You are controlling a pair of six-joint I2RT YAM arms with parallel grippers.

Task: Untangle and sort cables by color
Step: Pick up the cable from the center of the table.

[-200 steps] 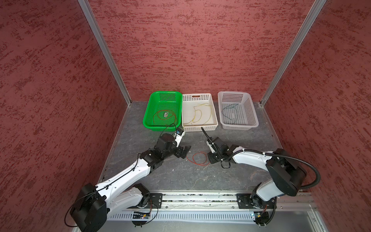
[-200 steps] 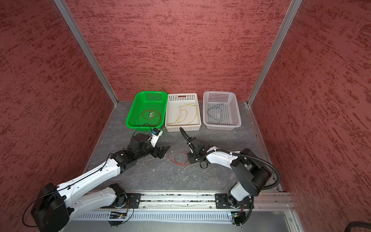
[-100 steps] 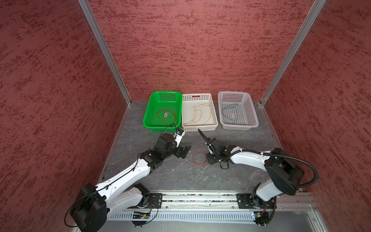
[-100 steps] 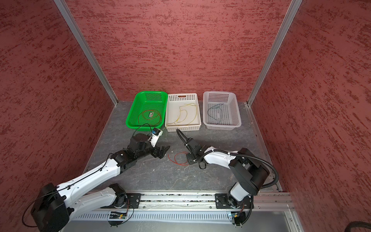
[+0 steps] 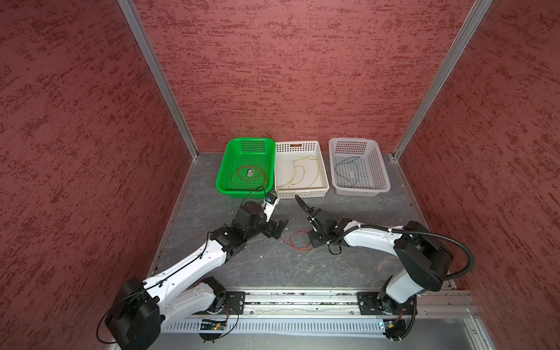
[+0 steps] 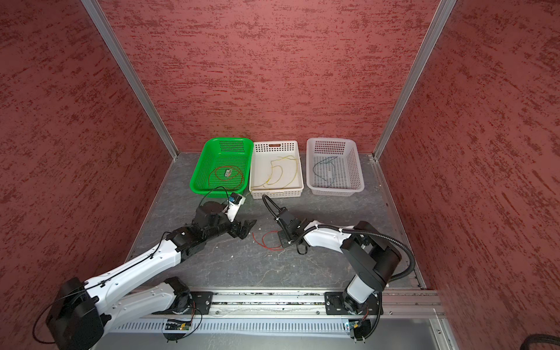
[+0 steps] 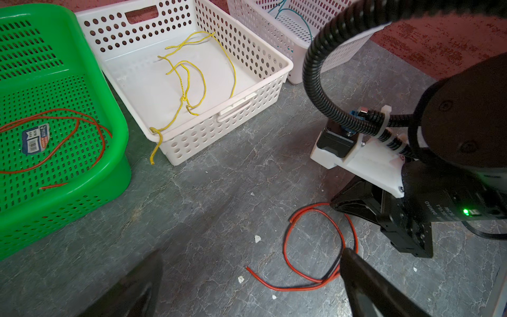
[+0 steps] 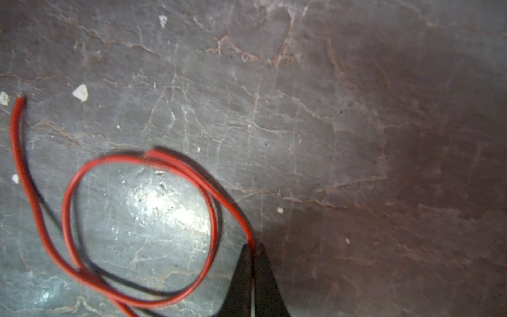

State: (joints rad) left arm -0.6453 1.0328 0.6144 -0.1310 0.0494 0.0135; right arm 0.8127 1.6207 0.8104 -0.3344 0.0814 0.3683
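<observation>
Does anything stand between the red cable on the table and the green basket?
Yes. The open left gripper and its wrist camera sit between the red cable, pinched by the right gripper, and the green basket.

robot lab cell, red panel walls, aluminium rail

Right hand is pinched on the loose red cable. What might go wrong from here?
The right hand grips the red cable only at its tips; the thin wire may slip on lifting. The open left hand hangs well above the same loop, clear of it.
</observation>
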